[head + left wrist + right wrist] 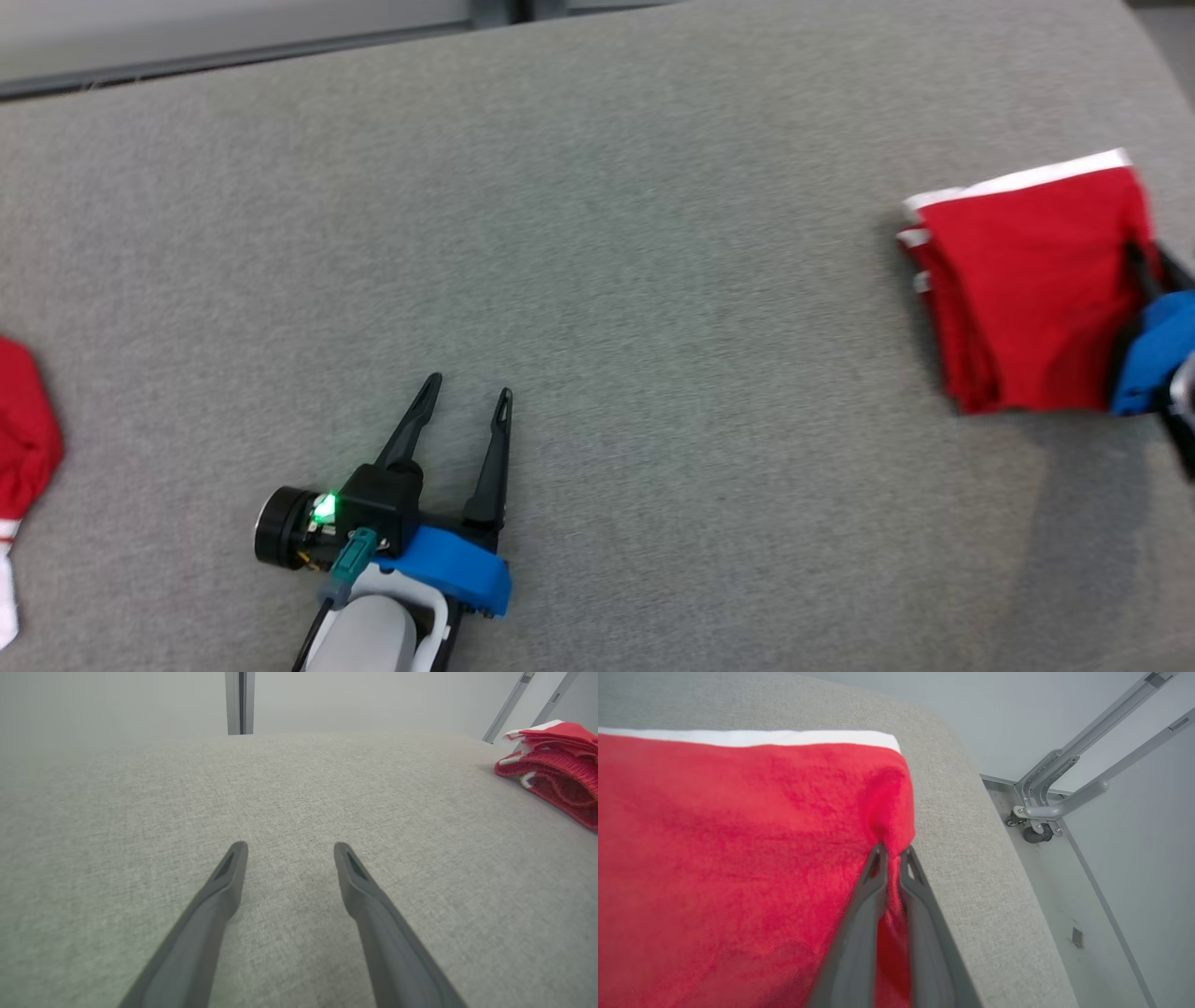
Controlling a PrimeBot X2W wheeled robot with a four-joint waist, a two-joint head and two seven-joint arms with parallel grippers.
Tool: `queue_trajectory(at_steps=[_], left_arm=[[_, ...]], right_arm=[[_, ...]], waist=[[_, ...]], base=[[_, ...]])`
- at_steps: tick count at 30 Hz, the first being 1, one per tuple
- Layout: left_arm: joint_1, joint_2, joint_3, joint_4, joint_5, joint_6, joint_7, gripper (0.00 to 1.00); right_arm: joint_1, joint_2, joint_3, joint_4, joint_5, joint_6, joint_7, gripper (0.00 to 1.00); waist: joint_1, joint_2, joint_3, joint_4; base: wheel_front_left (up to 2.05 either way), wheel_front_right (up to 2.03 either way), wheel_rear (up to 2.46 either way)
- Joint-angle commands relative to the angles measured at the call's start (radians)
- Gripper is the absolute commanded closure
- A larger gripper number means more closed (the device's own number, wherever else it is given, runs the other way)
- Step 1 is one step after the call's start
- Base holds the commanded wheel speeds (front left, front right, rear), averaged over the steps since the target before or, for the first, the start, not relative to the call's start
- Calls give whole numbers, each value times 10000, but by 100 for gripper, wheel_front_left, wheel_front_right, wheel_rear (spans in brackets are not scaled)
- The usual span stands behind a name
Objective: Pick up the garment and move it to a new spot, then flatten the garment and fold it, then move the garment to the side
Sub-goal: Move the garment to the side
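The folded red garment (1027, 289) with white trim lies near the right edge of the grey table (597, 233), and its stacked layers show in the left wrist view (556, 774). My right gripper (1141, 266) is shut on the garment's right edge; in the right wrist view the fingertips (893, 854) pinch the red cloth (738, 858) close to the table's edge. My left gripper (467, 390) rests low over bare table at the lower centre, open, with nothing between its fingers (229, 872).
Another red cloth item with white trim (23, 448) lies at the table's far left edge. The table's right edge (971, 835) drops off to the floor, where a metal frame with a castor (1036, 821) stands.
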Motion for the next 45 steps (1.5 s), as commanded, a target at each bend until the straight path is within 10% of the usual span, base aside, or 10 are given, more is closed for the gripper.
queue_trajectory(at_steps=[1,11,12,13,18,27,36,45], left_arm=[[-201,31,14,-14,-29,2,3,0],[-591,135,-122,-161,-28,52,25,0],[-612,151,-131,-155,-19,50,26,0],[-633,155,-132,-148,-14,48,26,0],[-754,171,-147,-102,-15,98,40,0],[-543,67,328,-385,-174,326,16,0],[-394,25,1410,-423,32,349,11,0],[-73,16,2137,-166,-82,397,11,0]], right_arm=[[-324,-401,-69,115,-230,-6,87,100],[-1329,-2175,-1796,780,-1030,-6,53,98],[-1394,-2275,-1981,813,-1147,-6,47,27],[-1425,-2378,-2142,844,-1346,-8,91,0],[-1495,-2630,-3624,659,-2265,-6,140,0],[-1135,117,-5427,-1366,-3548,-5,-587,0],[787,2291,-3777,-4070,-1717,-5,-634,0],[3003,3058,-2379,-4833,-474,-5,-635,0]], waist=[[-1,-1,529,579],[-1,-1,1210,1425],[-1,-1,1251,1464],[-1,-1,1276,1491],[-1,-1,1333,1561],[-1,-1,772,1486],[-1,-1,-135,1647],[-1,-1,-845,1993]], base=[[0,0,0],[0,0,0],[0,0,0],[0,0,0],[0,0,0],[0,0,0],[0,0,0],[0,0,0]])
